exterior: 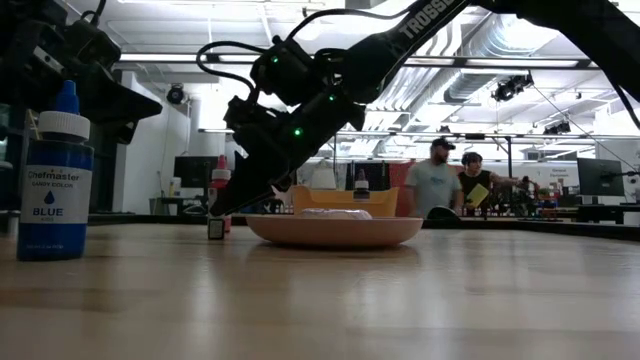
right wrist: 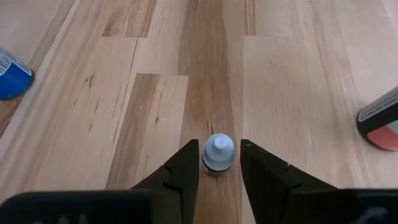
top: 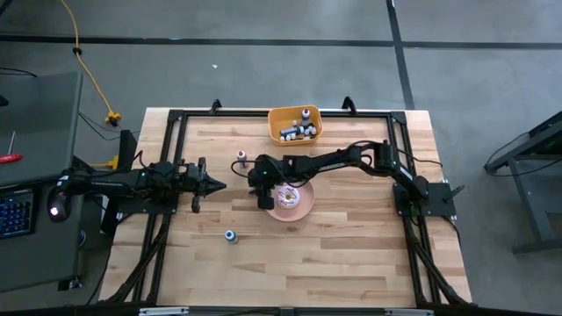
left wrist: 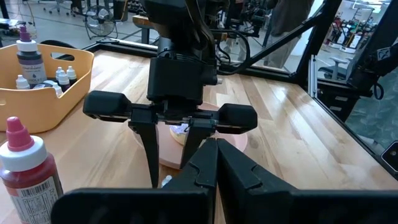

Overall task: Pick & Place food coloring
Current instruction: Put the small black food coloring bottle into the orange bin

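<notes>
Two arms share your table, and only one is at work. Starting at the left, your left gripper (top: 211,184) waits low over the boards, pointing toward the middle, its fingers pressed together with nothing between them. Just ahead of it and nearer the front edge stands a blue-capped bottle (top: 230,236) of food coloring, well apart from everything else; farther in, a red-capped bottle (top: 241,159) stands upright near the back. Next comes your right gripper (right wrist: 219,163), reaching across from the right side and tipped down to the wood just beside the pink plate (top: 305,206). Its fingers straddle a tiny whitish bottle (right wrist: 218,152) standing upright on the boards, one on each side with a thin gap still showing, so they look to be closing around the cap rather than pinching it yet. Behind the plate, the orange bin (top: 277,120) already holds several small bottles (top: 299,132), so you are likely partway through, at the grasp step on this one. Your next move, as I judge it, calls for finishing the squeeze squarely on the cap, then lifting straight up before swinging back toward the bin; the bottle is small and light, so an off-centre pinch could tip it or let it squirt out.
</notes>
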